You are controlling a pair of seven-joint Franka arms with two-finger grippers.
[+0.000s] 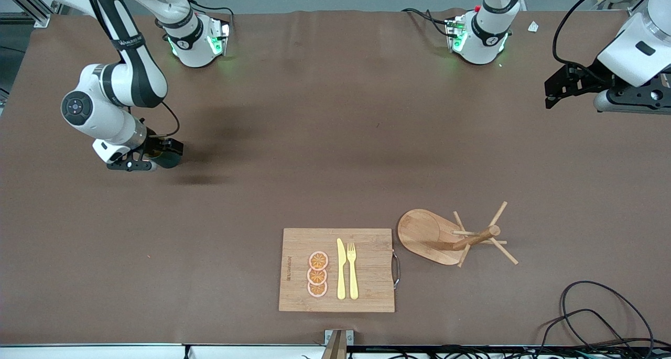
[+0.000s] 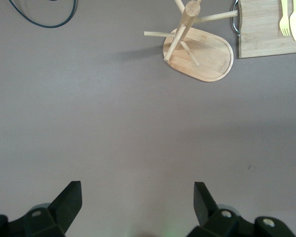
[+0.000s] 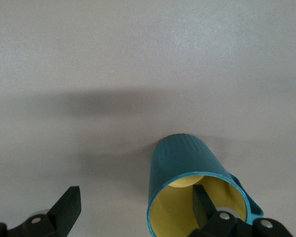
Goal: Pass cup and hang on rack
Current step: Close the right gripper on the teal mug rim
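The bamboo cutting board (image 1: 336, 270) with a yellow knife (image 1: 341, 269), fork (image 1: 352, 270) and orange slices (image 1: 317, 274) is seen nearest the front camera, the rack (image 1: 455, 237) just beside it toward the left arm's end. The right hand (image 1: 152, 157) is spread wide at the teal cup (image 3: 195, 185), one finger (image 3: 203, 203) poked inside the rim, the other outside and apart from the wall. The left hand (image 1: 556, 89) is held wide open over bare table (image 1: 325, 139), waiting.

rack (image 2: 202, 57), open left end effector (image 2: 138, 207), table (image 2: 89, 123)
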